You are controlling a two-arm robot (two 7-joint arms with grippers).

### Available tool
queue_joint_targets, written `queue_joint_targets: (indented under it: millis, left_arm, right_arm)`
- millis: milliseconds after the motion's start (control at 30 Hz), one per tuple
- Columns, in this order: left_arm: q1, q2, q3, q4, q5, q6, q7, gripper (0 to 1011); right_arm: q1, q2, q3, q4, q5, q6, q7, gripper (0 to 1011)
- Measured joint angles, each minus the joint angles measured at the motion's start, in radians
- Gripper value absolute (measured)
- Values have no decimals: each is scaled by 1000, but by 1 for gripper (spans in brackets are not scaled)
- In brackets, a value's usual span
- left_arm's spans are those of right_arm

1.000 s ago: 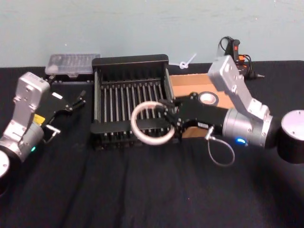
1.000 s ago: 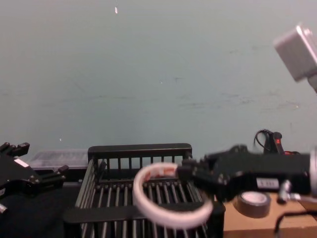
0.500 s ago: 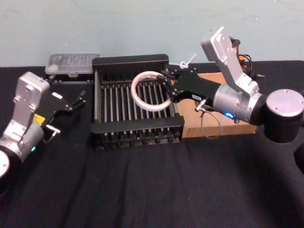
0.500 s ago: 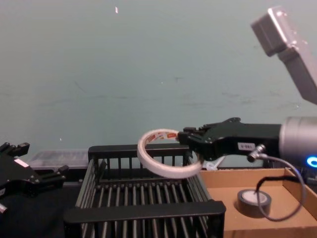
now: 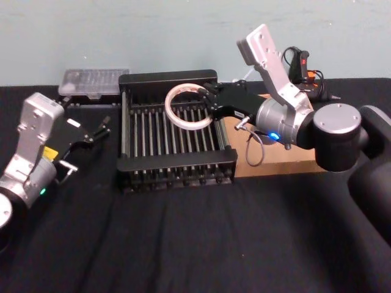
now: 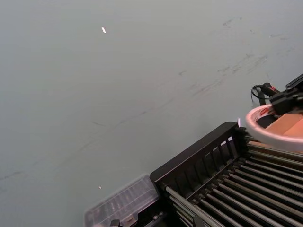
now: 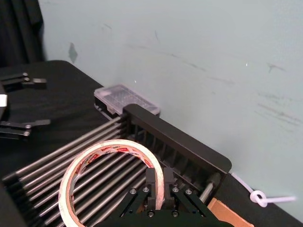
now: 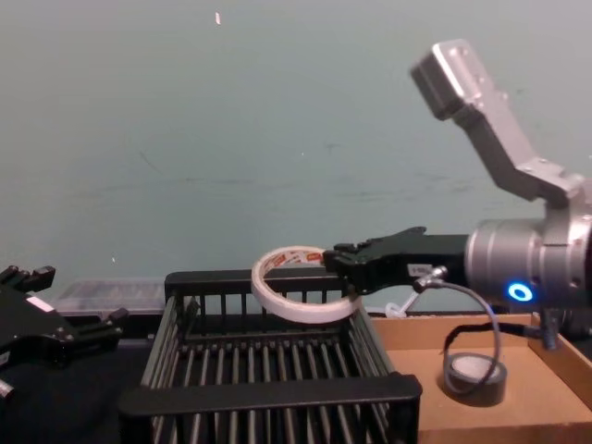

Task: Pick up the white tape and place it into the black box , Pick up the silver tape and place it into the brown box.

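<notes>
My right gripper (image 5: 206, 101) is shut on the rim of the white tape (image 5: 189, 105), a wide thin ring with red print inside. It holds the ring tilted in the air above the back right part of the black box (image 5: 174, 160), a slatted crate. From the wrist, the white tape (image 7: 110, 176) hangs over the crate's bars. The silver tape (image 8: 474, 377) lies inside the brown box (image 8: 416, 338), just right of the crate. The brown box (image 5: 287, 162) is partly covered by my right arm. My left gripper (image 5: 99, 129) rests open to the left of the crate.
A clear plastic case (image 5: 93, 82) sits behind the crate's left corner. A black and red tool (image 5: 302, 64) and a white zip tie (image 5: 241, 78) lie at the back right. A cable loop (image 5: 252, 151) hangs from my right wrist. Black cloth covers the table.
My right gripper has carried the white tape from the crate's front edge back, over the rear of the crate. The left arm has stayed still.
</notes>
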Motion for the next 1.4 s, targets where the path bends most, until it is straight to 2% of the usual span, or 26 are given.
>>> queue_joint_targets:
  millis: [300, 533, 733, 1067, 1400]
  left_arm:
    - [0, 0, 0, 0, 0, 0, 0, 1001]
    - [0, 0, 0, 0, 0, 0, 0, 1001]
    - [0, 0, 0, 0, 0, 0, 0, 1001]
    - [0, 0, 0, 0, 0, 0, 0, 1001]
    - [0, 0, 0, 0, 0, 0, 0, 1001]
  right_arm:
    - [46, -58, -4, 96, -39, 16, -16, 104]
    - [67, -82, -11, 143, -67, 23, -14, 104]
    - [72, -90, -13, 155, -88, 31, -8, 104]
    - [71, -88, -13, 153, -85, 30, -7, 107]
    - [70, -87, -12, 151, -82, 29, -7, 392]
